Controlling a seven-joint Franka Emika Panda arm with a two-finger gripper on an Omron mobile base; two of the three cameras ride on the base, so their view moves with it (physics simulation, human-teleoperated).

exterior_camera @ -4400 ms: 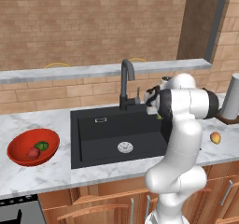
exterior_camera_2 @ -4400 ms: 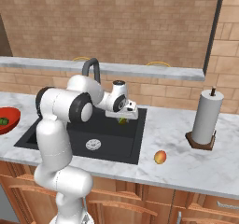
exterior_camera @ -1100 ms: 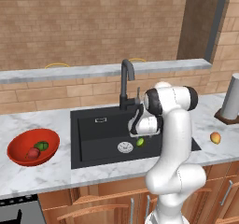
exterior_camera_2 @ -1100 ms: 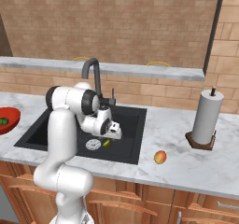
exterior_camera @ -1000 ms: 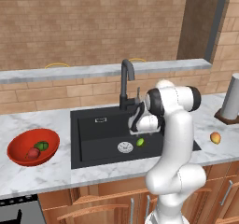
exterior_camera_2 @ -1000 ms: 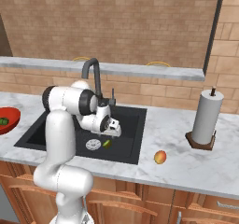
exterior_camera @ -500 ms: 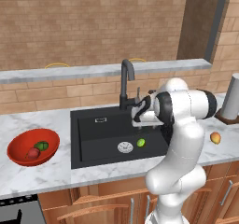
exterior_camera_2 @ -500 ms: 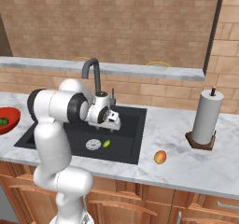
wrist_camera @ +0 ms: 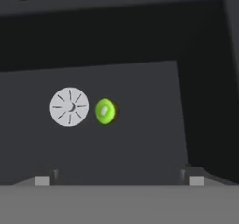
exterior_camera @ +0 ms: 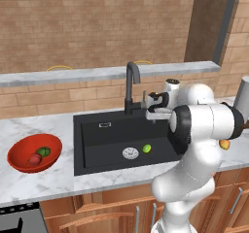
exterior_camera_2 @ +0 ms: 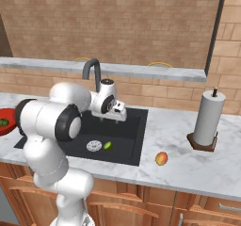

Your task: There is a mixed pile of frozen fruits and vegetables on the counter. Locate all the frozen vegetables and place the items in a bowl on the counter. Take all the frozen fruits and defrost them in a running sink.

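The bright yellow-green ball (exterior_camera: 147, 148) (exterior_camera_2: 108, 145) (wrist_camera: 105, 111), one of the frozen fruits, lies on the floor of the black sink (exterior_camera: 102, 140) just beside the silver drain (wrist_camera: 69, 106). My gripper (exterior_camera: 154, 111) (exterior_camera_2: 118, 116) (wrist_camera: 119, 180) hovers open above the basin, near the faucet (exterior_camera: 130, 84), with nothing between its fingers. The orange-yellow fruit (exterior_camera: 224, 144) (exterior_camera_2: 161, 158) rests on the marble counter (exterior_camera_2: 188, 168) right of the sink. The red bowl (exterior_camera: 19, 149) on the left holds the dark green piece (exterior_camera: 43, 151) and the dull red piece (exterior_camera: 34, 159).
A paper towel roll (exterior_camera_2: 208, 119) stands on the counter at the right, behind the orange-yellow fruit. A grey ledge (exterior_camera: 97, 74) runs along the brick wall behind the faucet. Wooden cabinets sit under the counter.
My gripper has lifted from low in the basin beside the yellow-green ball up to faucet height. The ball stays by the drain.
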